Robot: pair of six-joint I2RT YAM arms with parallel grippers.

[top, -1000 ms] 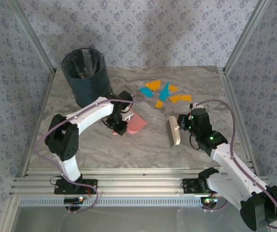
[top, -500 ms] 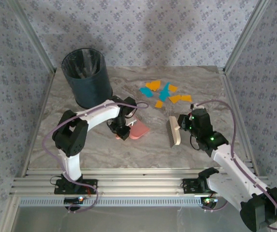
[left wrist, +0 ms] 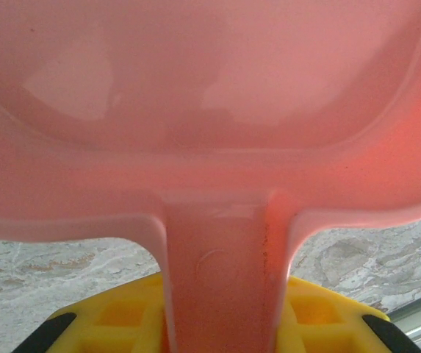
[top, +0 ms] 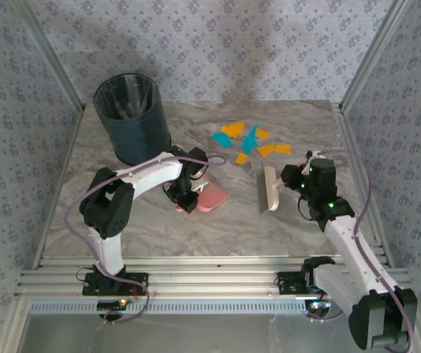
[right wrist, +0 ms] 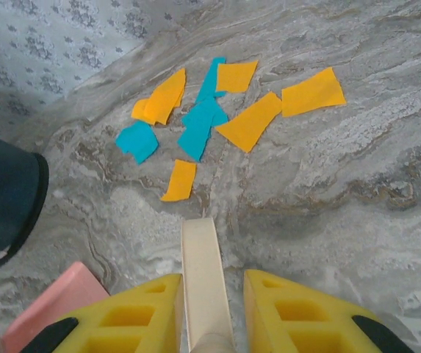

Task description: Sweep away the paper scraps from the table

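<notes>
Several teal and orange paper scraps (top: 250, 141) lie in a loose cluster at the back middle of the table (top: 217, 232); in the right wrist view the scraps (right wrist: 203, 118) are just beyond the brush tip. My left gripper (top: 183, 197) (left wrist: 221, 312) is shut on the handle of the pink dustpan (top: 214, 198) (left wrist: 210, 110), which rests left of centre. My right gripper (top: 292, 184) (right wrist: 210, 294) is shut on a cream brush (top: 270, 189) (right wrist: 203, 272), held a little short of the scraps, on their near right side.
A dark round bin (top: 131, 118) (right wrist: 1, 198) stands at the back left. A corner of the dustpan (right wrist: 48, 301) shows left of the brush. Aluminium framing edges the table, and patterned walls close three sides.
My right arm has carried the brush farther back and to the right, nearer the scraps. The left arm shifted the dustpan slightly right early on, then stayed still.
</notes>
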